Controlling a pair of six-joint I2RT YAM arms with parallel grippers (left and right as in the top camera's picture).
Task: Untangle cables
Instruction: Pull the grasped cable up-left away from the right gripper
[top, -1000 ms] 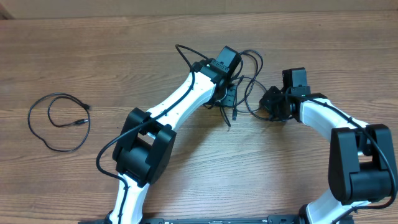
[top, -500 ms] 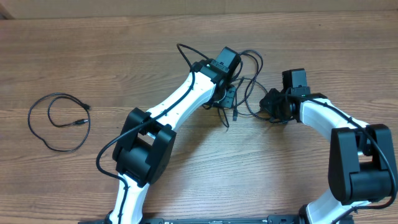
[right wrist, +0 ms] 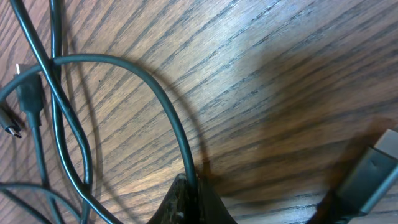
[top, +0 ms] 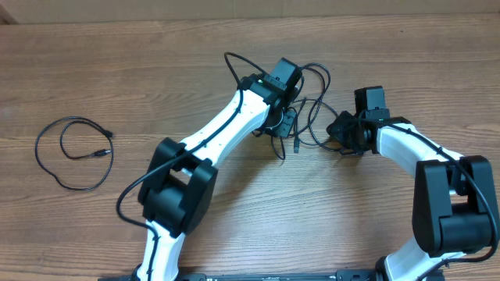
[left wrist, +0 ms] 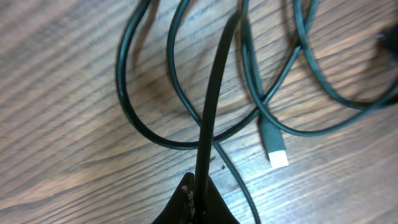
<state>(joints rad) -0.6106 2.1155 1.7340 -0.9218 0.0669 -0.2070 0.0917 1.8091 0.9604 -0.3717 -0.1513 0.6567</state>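
Cables [left wrist: 216, 81] in both clamped end effectors [left wrist: 198, 186] [right wrist: 186, 186]

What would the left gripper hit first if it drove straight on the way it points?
Likely the cable loop crossing just beyond its tips on the table. The left gripper is shut on another strand running over that loop; depth is unclear, so it might pass above it.
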